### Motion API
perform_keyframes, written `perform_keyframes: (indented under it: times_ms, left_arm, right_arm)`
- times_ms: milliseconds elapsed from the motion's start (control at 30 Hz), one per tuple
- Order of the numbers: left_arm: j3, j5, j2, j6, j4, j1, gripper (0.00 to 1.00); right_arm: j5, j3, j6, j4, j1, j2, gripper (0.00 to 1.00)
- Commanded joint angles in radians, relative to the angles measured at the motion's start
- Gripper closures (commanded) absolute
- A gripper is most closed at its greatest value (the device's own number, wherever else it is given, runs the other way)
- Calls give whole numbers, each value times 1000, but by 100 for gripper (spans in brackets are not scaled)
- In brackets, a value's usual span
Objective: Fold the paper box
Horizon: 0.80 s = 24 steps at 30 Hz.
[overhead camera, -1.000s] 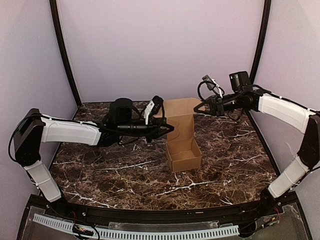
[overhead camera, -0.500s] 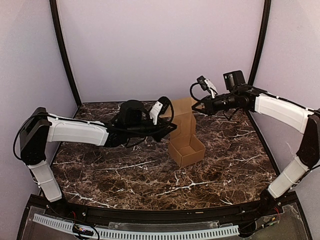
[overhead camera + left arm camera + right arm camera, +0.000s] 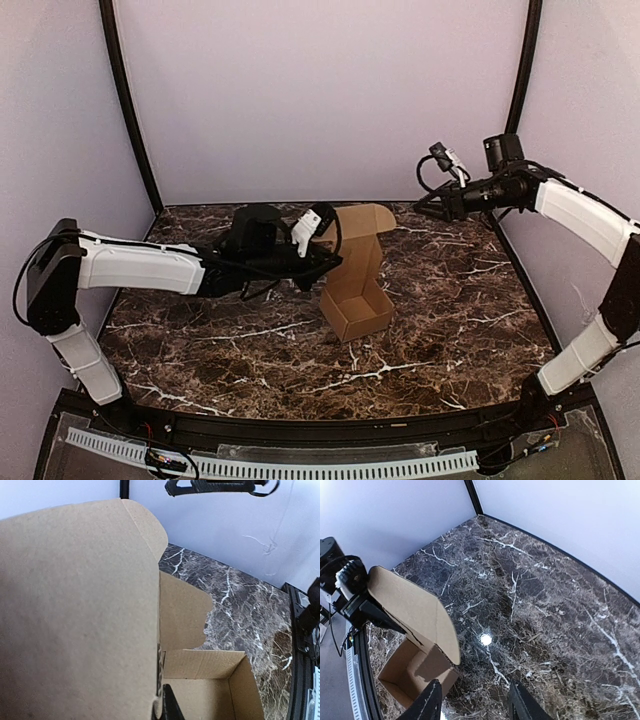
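Note:
The paper box (image 3: pixel 356 300) is a brown cardboard tray held up above the marble table, with its tall lid flap (image 3: pixel 362 238) raised upright. My left gripper (image 3: pixel 326 262) reaches in from the left and is shut on the lid's lower left edge. In the left wrist view the lid (image 3: pixel 75 610) fills the left side, the tray's inside (image 3: pixel 210 690) lies below, and the left gripper (image 3: pixel 162 702) shows one dark finger against the lid. My right gripper (image 3: pixel 425 204) hangs open to the right of the lid, apart from it. The right wrist view shows the right gripper (image 3: pixel 476 702) open above the marble, the box (image 3: pixel 412 615) to its left.
The dark marble table (image 3: pixel 460 320) is enclosed by pale walls, with black frame posts at the back left (image 3: pixel 125 110) and back right (image 3: pixel 520 90). A black rail and white strip (image 3: pixel 300 462) run along the near edge by the arm bases.
My right gripper has opened, let go of the lid's top and drawn back to the right. The left arm has shifted the box slightly left and nearer.

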Motion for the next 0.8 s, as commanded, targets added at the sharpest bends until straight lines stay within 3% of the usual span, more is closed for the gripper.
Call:
perform_keyframes:
  times_ms: [0, 200, 467, 767]
  left_arm:
    - [-59, 229, -113, 118, -12, 22, 99]
    - [-87, 335, -140, 81, 65, 22, 99]
    - [-61, 320, -107, 56, 76, 22, 99]
    - [-48, 315, -87, 23, 74, 22, 99]
  right_arm:
    - [-225, -21, -79, -7, -81, -81, 54]
    - [-259, -47, -23, 61, -82, 6, 53]
    - [-488, -30, -31, 50, -31, 32, 51]
    - [-547, -62, -35, 50, 36, 29, 49]
